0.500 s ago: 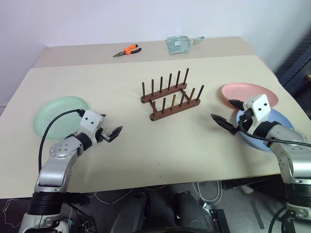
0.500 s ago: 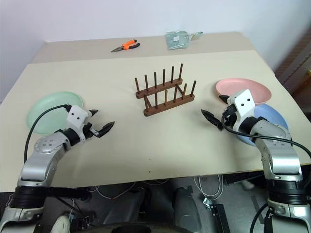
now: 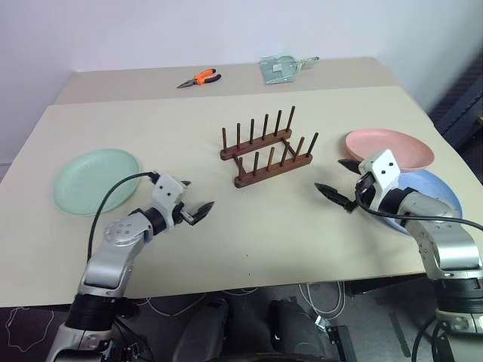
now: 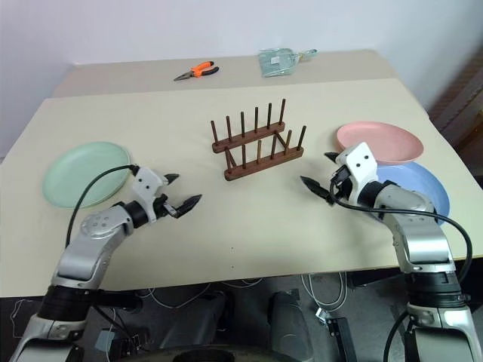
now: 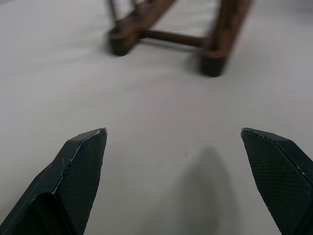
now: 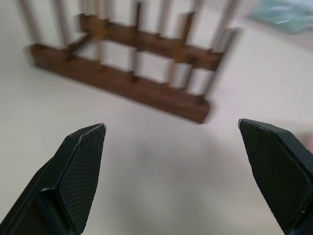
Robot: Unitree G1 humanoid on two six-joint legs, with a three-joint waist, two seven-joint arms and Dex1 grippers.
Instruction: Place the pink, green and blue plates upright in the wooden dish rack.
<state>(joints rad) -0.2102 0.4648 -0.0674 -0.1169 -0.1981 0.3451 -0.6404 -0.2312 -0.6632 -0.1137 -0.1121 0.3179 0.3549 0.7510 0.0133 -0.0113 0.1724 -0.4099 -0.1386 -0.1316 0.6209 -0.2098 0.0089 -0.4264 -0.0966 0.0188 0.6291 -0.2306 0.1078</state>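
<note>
Both tools [image 3: 195, 210] [image 3: 339, 183] agape, seemingly empty, flanking rack [image 3: 266, 148].

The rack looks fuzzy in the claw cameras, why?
In the right wrist view the wooden dish rack has smeared pegs, as if blurred by motion; in the left wrist view its feet are soft and out of focus while the near fingers look sharp. In the left eye view it is crisp.

Beige counter [image 3: 317, 226] in two slabs, seam running across near the far edge. Plain white wall [image 3: 151, 30] behind it. Cables [image 3: 324, 298] hang under the near edge over a dark floor. Dark furniture at far right [image 3: 464, 98]. Even, soft light.
</note>
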